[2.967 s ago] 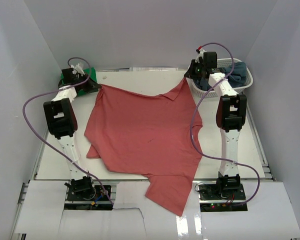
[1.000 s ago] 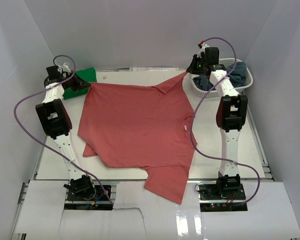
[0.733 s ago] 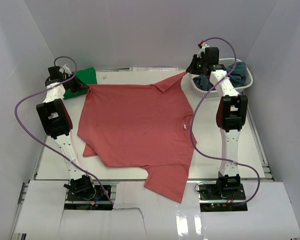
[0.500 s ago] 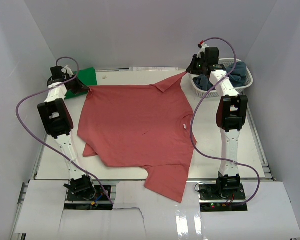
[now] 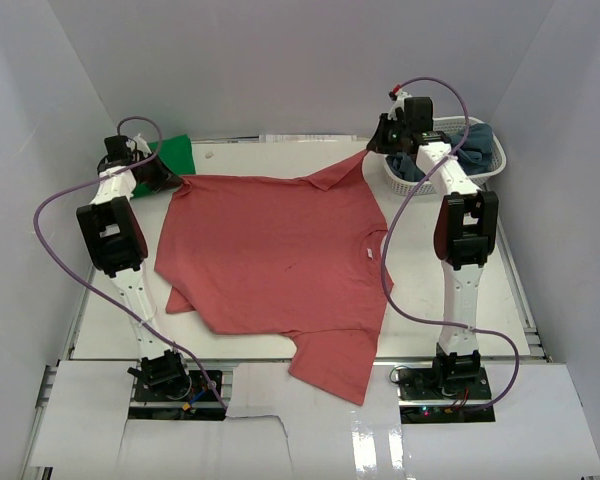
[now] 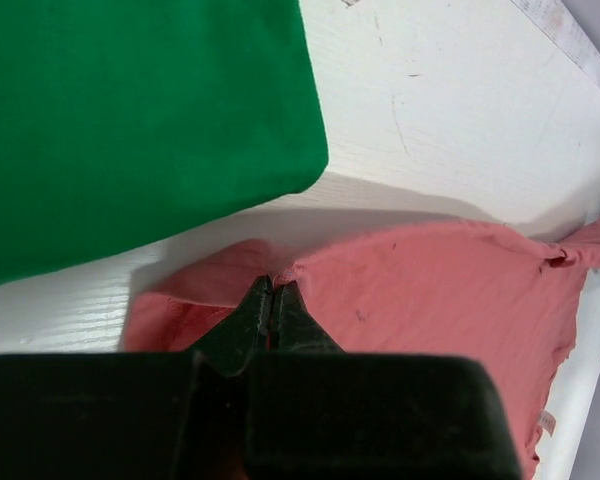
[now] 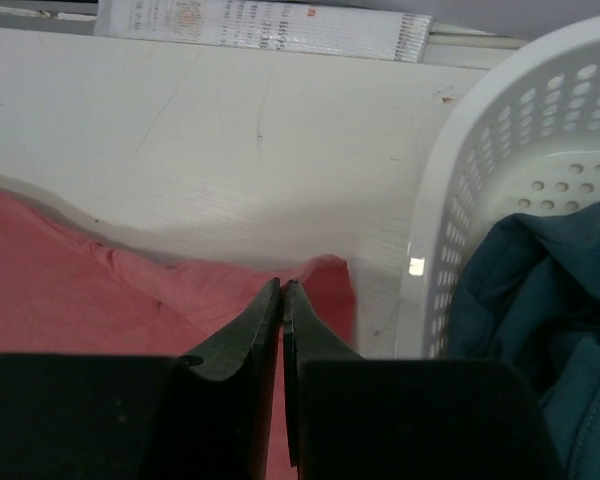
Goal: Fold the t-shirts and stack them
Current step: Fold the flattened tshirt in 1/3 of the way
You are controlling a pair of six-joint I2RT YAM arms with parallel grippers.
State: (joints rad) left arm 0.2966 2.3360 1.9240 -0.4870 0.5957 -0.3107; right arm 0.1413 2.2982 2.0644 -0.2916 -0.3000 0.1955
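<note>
One salmon-red t-shirt lies at the centre of the one table. One green t-shirt sits at ten o'clock. One white lattice basket stands at two o'clock; the grey-blue cloth in it is heaped, so its shirts cannot be counted. There are two arms, the left arm and the right arm, with one gripper each: left gripper, right gripper. One printed strip lies at twelve o'clock.
</note>
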